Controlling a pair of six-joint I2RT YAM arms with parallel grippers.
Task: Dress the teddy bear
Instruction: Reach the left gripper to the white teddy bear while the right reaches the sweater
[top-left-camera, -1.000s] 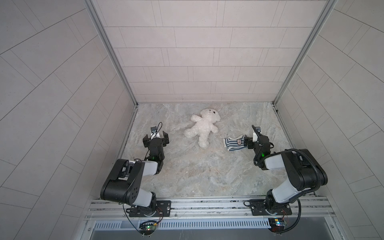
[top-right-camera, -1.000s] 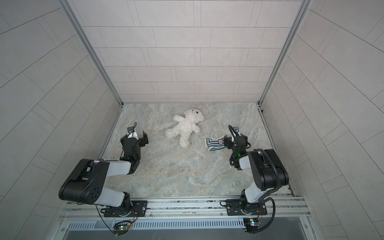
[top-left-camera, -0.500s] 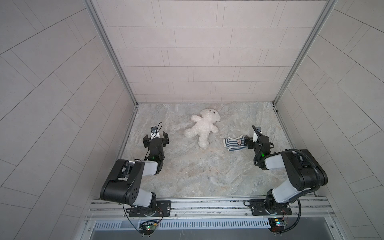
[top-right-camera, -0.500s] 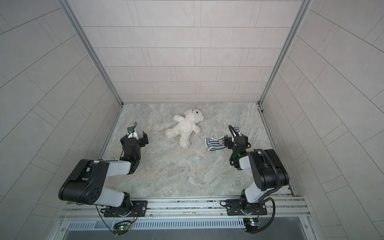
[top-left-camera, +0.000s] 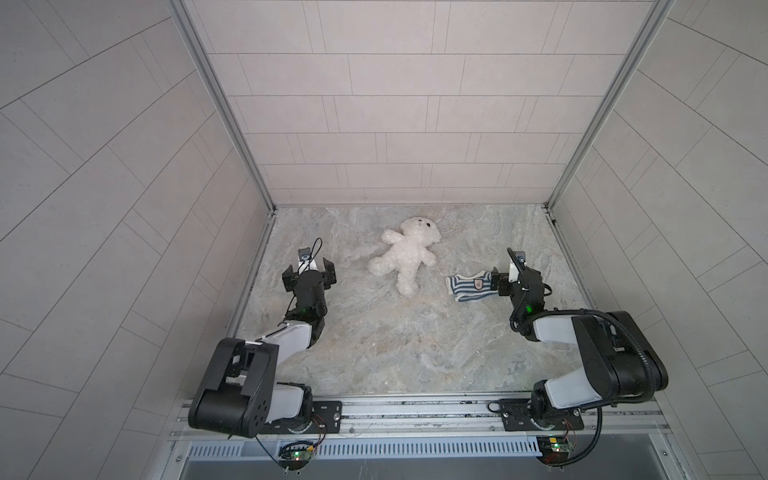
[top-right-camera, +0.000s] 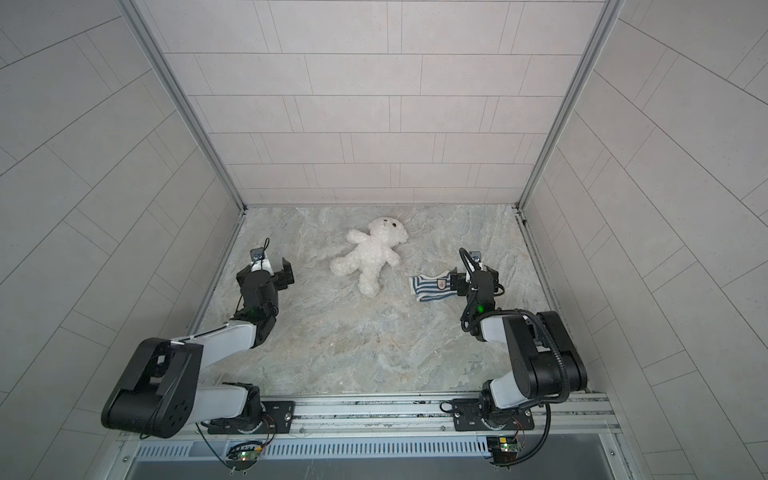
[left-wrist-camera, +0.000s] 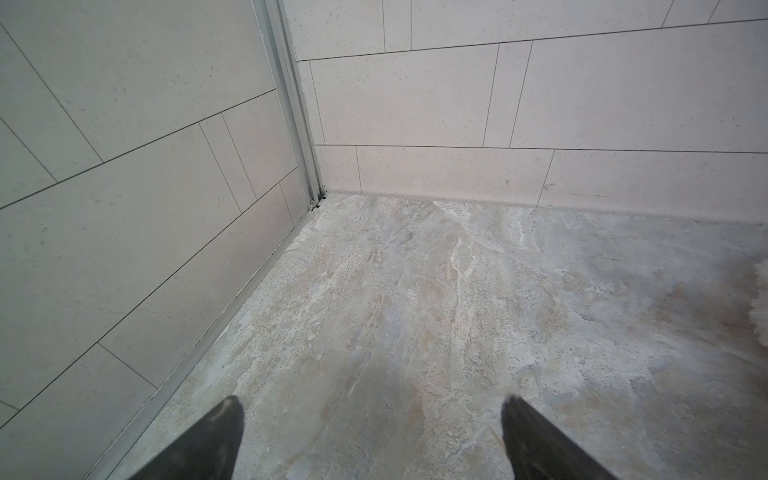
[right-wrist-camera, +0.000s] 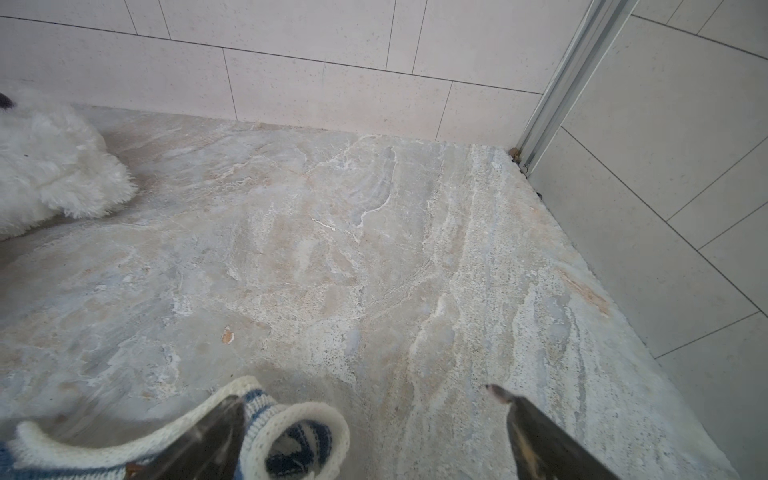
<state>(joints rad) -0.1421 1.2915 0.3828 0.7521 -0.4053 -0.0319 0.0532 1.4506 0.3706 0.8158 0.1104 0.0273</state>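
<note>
Teddy bear (top-left-camera: 405, 259): white and fluffy. You have it lying face up on the marble-patterned table (top-left-camera: 374, 340), toward the back and near the middle, head toward the back wall and body slanted. It is undressed.
Bear's limbs: arms spread to either side, legs pointing toward the arms' bases.
Striped shirt (top-left-camera: 471, 286): blue and white, badge facing up. It lies on the table just beside the bear's nearer leg, apart from it, on your right arm's side.
Left gripper (top-left-camera: 308, 270): released, jaws spread wide, with bare table between them in the left wrist view. It sits low, close to the left wall and well apart from the bear. That view catches only a sliver of white fur at its edge.
Right gripper (top-left-camera: 515, 278): released, jaws spread wide, low over the table beside the shirt.
Right gripper contact: in the right wrist view one finger (right-wrist-camera: 208, 440) overlaps the shirt's cream-edged opening, while the other stands over bare table. You cannot tell whether the finger touches the cloth.
Bear versus shirt: separate, nothing joining them.
</note>
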